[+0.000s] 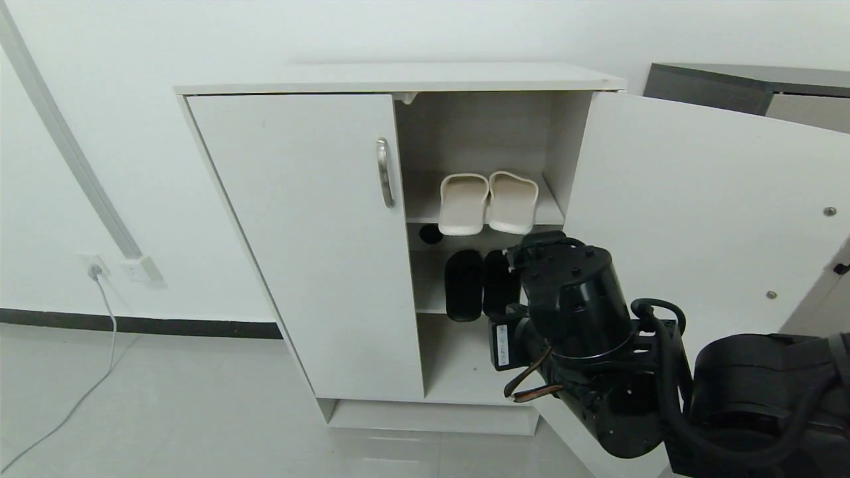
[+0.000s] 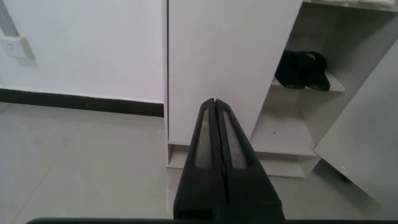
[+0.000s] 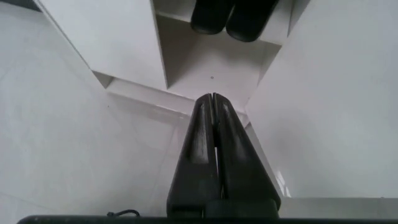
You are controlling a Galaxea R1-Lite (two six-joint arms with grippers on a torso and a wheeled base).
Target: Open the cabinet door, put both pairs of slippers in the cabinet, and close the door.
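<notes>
White cabinet (image 1: 398,76) against wall: right door (image 1: 697,199) swung wide, left door (image 1: 305,232) shut. Beige slippers (image 1: 463,202) on upper shelf, black slippers (image 1: 464,285) on shelf below. Right gripper (image 3: 212,96) before lower opening, fingers pressed together; left gripper (image 2: 213,102) fingers likewise pressed together.

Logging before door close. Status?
Left gripper, right gripper: jaws shut, empty. Beige slippers on upper shelf, black slippers below. Door open, right arm at opening.

I have my right arm (image 1: 578,312) raised at the lower right of the head view, forearm stretched forward | right gripper (image 3: 213,96): fingers pressed together, holding nothing, angled forward and down | left gripper (image 2: 214,102): fingers pressed together, empty, pointing forward
</notes>
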